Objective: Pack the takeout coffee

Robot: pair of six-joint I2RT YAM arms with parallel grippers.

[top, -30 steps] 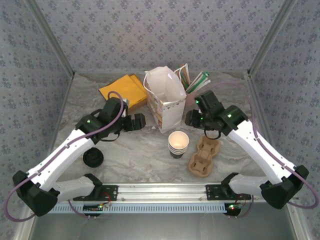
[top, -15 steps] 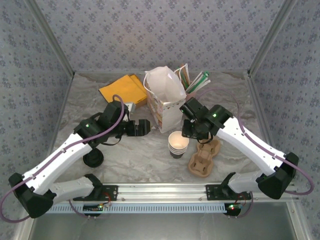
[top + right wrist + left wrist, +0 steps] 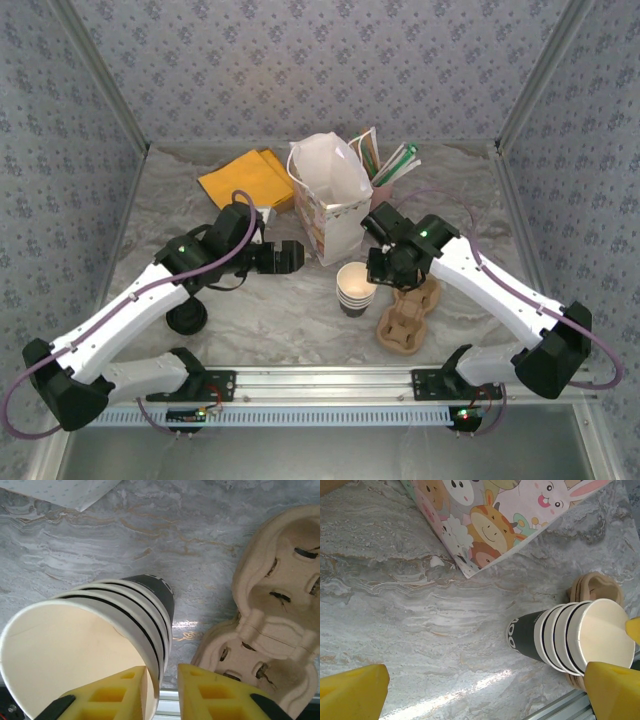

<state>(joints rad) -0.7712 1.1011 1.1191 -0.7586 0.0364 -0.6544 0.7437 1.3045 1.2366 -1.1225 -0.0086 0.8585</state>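
Cup (image 3: 75,650): right gripper (image 3: 162,690) jaws straddle rim wall, narrow gap, clamp unconfirmed. Left gripper (image 3: 485,695) jaws wide apart. Risk: hard pinch buckles thin rim; cup slips on lift.

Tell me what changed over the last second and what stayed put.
The right claw swung from beside the bag toward the near edge, to the takeout coffee, now straddling its wall, one finger inside and one outside; a firm grip isn't clear. The left claw edged right, open. Coffee, bag and carrier stayed put.
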